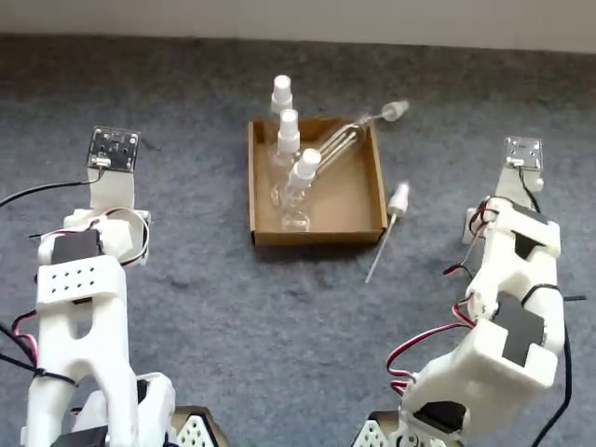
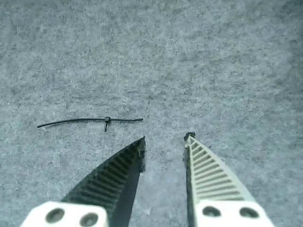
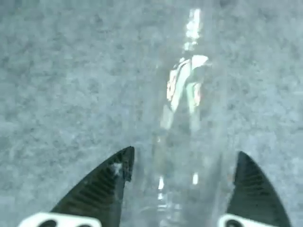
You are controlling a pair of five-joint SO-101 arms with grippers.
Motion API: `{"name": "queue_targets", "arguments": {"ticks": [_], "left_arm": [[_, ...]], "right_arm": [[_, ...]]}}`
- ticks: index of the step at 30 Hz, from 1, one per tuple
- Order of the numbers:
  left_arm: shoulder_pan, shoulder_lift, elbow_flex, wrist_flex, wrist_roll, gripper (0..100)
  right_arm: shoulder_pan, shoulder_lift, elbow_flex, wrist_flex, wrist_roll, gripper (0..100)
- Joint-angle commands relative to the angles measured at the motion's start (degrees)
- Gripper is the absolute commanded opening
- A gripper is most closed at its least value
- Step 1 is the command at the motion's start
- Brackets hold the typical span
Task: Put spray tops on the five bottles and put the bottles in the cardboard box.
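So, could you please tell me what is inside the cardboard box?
In the cardboard box, three topped bottles stand upright and a leaning bottle rests across the far corner. The rear bottle has its base covered by the others.

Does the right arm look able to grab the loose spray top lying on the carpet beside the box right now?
Probably not yet: the right gripper is open around a clear bottle. The spray top itself lies unobstructed on the carpet, beside the cardboard box.

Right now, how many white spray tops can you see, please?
5 spray tops: three on upright bottles at the cardboard box, one on a leaning bottle, one loose on the carpet beside it.
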Motion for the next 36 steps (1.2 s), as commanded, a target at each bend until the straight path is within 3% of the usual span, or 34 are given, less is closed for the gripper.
{"name": "queue_targets", "arguments": {"ticks": [1, 8, 12, 19, 30, 36], "left_arm": [[3.47, -0.57, -0.13, 0.18, 0.44, 13], [4.35, -0.57, 1.98, -1.05, 0.53, 13], [4.18, -0.66, 5.41, -5.27, 0.53, 13], [4.26, -0.66, 7.52, -5.80, 0.44, 13], [4.53, -0.66, 11.82, -10.55, 0.26, 13], [4.53, -0.66, 12.00, -10.46, 0.26, 13]], "right_arm": [[-1.27, -5.05, -3.56, 9.71, -0.79, 44.0], [-10.59, -15.78, -7.34, 16.92, -3.43, 44.0], [-19.47, -18.07, -11.82, 16.75, -16.09, 44.0], [-31.43, -12.00, -23.16, 16.13, -42.90, 43.9], [-35.82, 11.38, -44.79, 12.53, -59.34, 29.2], [-36.70, 18.86, -55.52, 12.62, -60.92, 29.3]]}}
